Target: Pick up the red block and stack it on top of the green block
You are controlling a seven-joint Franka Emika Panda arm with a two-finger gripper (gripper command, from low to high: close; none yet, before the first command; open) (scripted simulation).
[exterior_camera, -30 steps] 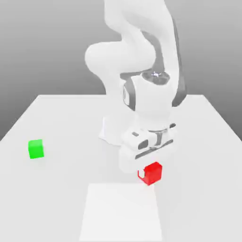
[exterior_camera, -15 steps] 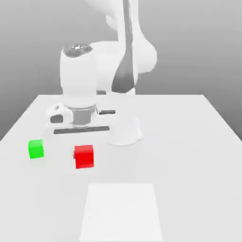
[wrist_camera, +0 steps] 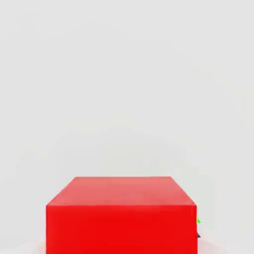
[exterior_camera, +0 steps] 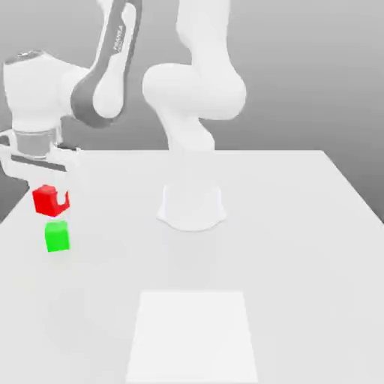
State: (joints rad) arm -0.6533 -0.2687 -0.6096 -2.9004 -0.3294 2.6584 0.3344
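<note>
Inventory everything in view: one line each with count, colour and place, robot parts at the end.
Glossy red cube: one, red, in the gripper above the table, over the green cube in the exterior view
Plain green cube: one, green, on the table toward the exterior view's left
Flat square panel: one, white, at the table's near side
Broad flat table: one, pale grey, under the cube and panel
Two-finger gripper: one, white, at the exterior view's left, shut on the red cube
Jointed robot arm: one, white with dark grey parts, base at mid-table
</note>
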